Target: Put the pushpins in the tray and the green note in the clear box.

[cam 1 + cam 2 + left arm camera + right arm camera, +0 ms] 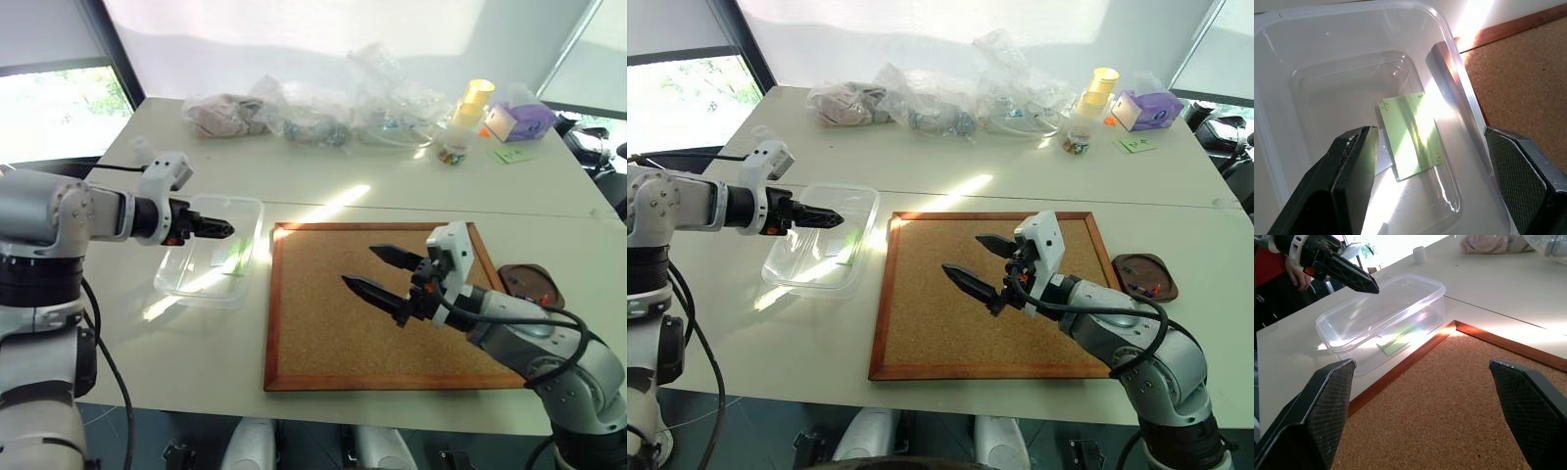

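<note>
The green note (1410,137) lies flat on the bottom of the clear box (196,299), left of the corkboard. My left gripper (223,230) hovers over the box, open, with nothing between its fingers. The same gripper (1428,132) looks down at a slant at the note in its wrist view. Above the middle of the corkboard my right gripper (359,264) is open and empty, pointing toward the box. The dark wooden tray (1172,284) sits right of the board with small red and blue pushpins (1133,271) inside it.
The framed corkboard (382,323) fills the table centre. Along the back lie clear plastic bags (313,117), a small cup of coloured pins (453,152), stacked yellow cups (475,98), a purple box (524,119) and another green slip (511,154). A person's hand (1295,276) shows behind the box.
</note>
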You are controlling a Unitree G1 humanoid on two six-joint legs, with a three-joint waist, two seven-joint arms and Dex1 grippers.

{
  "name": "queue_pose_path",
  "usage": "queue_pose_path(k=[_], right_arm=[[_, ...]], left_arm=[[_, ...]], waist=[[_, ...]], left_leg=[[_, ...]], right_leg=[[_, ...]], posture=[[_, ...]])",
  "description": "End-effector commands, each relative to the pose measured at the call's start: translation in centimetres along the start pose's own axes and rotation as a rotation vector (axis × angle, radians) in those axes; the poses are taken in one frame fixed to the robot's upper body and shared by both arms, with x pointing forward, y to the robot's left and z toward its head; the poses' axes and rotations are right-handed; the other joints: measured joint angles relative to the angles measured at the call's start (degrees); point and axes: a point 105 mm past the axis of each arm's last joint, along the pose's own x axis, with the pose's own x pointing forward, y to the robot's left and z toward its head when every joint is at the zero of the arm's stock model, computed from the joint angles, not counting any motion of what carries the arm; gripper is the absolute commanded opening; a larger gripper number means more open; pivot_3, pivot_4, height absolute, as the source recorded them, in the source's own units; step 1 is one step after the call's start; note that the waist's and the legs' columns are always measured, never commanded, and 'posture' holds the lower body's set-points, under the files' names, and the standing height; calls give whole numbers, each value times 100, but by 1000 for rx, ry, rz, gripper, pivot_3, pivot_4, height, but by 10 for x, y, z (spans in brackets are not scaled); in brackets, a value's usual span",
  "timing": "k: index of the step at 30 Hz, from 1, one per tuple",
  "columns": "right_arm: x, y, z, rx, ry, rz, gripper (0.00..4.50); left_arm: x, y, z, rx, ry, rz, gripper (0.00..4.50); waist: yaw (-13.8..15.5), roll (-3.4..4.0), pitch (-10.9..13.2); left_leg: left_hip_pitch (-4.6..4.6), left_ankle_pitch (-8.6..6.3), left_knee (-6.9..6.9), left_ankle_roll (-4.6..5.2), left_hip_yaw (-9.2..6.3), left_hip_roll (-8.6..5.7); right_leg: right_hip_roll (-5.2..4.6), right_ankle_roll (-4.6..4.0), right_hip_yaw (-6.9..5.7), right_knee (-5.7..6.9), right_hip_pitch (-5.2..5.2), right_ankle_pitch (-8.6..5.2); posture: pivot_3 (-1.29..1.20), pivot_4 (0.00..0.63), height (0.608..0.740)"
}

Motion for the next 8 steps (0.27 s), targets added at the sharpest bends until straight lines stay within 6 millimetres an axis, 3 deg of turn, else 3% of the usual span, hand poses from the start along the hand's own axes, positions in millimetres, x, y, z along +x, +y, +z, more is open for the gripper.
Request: queue_pose_path(k=[1, 5, 8], right_arm=[[-14, -13, 7, -27, -42, -88, 4500], [-43, -26, 7, -2, -58, -216, 4500], [-63, -30, 5, 4, -50, -293, 4500]], left_arm=[[-12, -18, 23, 278, -200, -73, 3648], [-22, -54, 22, 330, -321, -287, 3648], [-20, -69, 20, 335, -353, -358, 3648]], waist=[[11, 0, 0], [70, 0, 0], [83, 1, 0]], left_leg=[[0, 3, -4, -6, 4, 0], [-13, 10, -5, -19, 3, -8], [-18, 10, -3, -17, 2, -15]], right_leg=[[-6, -1, 1, -1, -5, 0], [-32, -3, -12, -6, -6, 0], [-45, -2, -18, -10, -6, 0]], posture=[[0, 150, 740], [0, 150, 740], [0, 150, 740]])
